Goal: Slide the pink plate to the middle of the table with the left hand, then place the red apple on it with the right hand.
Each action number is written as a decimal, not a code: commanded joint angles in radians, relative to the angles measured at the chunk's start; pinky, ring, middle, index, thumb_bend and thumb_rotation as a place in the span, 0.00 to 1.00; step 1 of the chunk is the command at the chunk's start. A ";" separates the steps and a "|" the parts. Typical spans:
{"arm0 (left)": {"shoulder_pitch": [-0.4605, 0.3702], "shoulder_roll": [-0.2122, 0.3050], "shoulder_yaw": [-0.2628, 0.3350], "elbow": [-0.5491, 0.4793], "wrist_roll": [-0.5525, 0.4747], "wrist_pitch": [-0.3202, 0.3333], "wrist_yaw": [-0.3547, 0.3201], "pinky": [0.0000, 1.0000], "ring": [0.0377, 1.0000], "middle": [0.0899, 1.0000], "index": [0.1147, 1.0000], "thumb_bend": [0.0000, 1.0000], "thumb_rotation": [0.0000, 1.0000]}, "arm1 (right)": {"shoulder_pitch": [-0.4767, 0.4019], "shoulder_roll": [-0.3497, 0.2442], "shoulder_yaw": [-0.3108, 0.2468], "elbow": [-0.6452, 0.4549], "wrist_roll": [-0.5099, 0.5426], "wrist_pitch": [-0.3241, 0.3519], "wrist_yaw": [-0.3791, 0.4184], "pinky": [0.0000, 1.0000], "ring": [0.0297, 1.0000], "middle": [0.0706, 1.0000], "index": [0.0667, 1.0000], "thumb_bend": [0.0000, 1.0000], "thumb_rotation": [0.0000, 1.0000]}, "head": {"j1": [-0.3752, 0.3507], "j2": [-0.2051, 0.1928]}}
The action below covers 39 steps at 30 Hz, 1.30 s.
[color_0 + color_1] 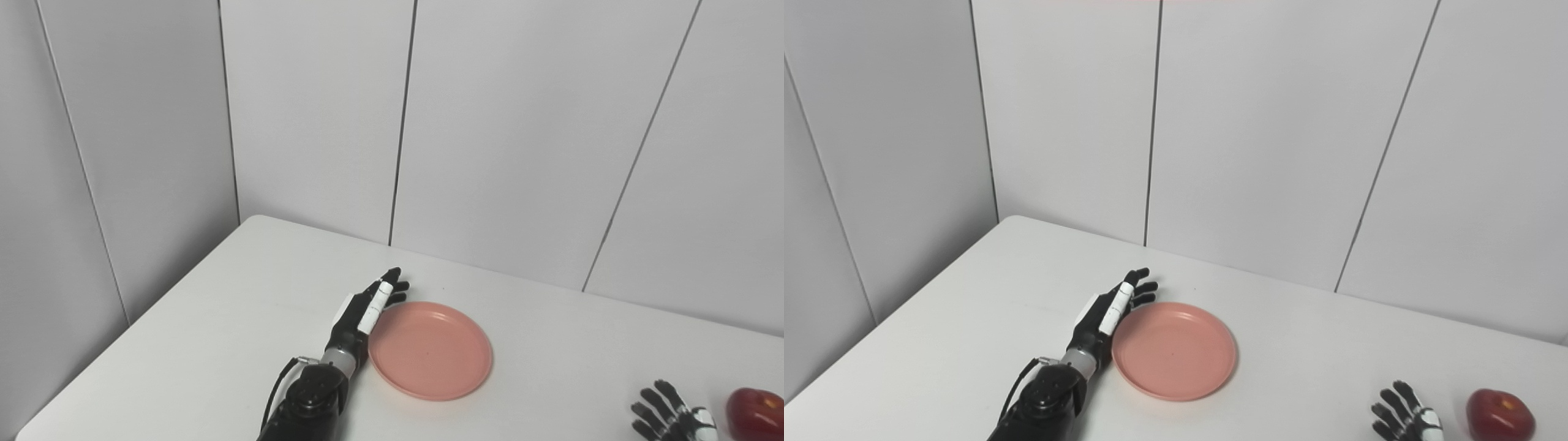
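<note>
A plain, shallow pink plate [430, 350] lies flat on the white worktop [202, 343], toward its far edge, unmarked. The left hand [366, 309], fingers straight and holding nothing, lies along the plate's left rim, seemingly touching it. The right hand [1405, 419], fingers spread and empty, rests just left of the red apple [1500, 414] at the near right edge.

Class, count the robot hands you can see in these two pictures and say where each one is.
2. The left hand lies edge-on against the left rim of the pink plate. The right hand sits at the bottom edge, just left of the red apple, partly cut off.
</note>
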 commanded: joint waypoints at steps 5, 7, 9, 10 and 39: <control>0.038 -0.011 -0.054 -0.080 -0.006 0.115 -0.084 0.79 0.87 0.86 0.88 0.86 0.94 | -0.017 0.044 0.055 -0.021 -0.043 0.011 -0.007 0.84 0.85 0.88 0.88 0.92 1.00 | -0.106 0.043; 0.049 -0.005 -0.055 -0.105 -0.011 0.135 -0.097 0.79 0.87 0.86 0.87 0.86 0.93 | -0.018 0.053 0.066 -0.035 -0.059 0.024 -0.018 0.83 0.84 0.87 0.88 0.93 1.00 | -0.131 0.050; 0.057 -0.002 -0.056 -0.122 -0.015 0.151 -0.112 0.81 0.87 0.86 0.87 0.86 0.93 | -0.019 0.059 0.076 -0.047 -0.069 0.037 -0.029 0.82 0.83 0.87 0.87 0.93 1.00 | -0.146 0.052; 0.060 -0.003 -0.055 -0.126 -0.016 0.157 -0.117 0.81 0.88 0.87 0.87 0.86 0.93 | -0.020 0.062 0.081 -0.050 -0.071 0.041 -0.031 0.81 0.83 0.87 0.87 0.93 1.00 | -0.152 0.053; 0.084 -0.068 -0.100 -0.097 0.003 0.145 -0.107 0.84 0.88 0.86 0.88 0.82 0.95 | -0.037 0.117 0.124 -0.049 -0.146 0.051 -0.069 0.75 0.80 0.85 0.86 0.97 1.00 | -0.241 0.055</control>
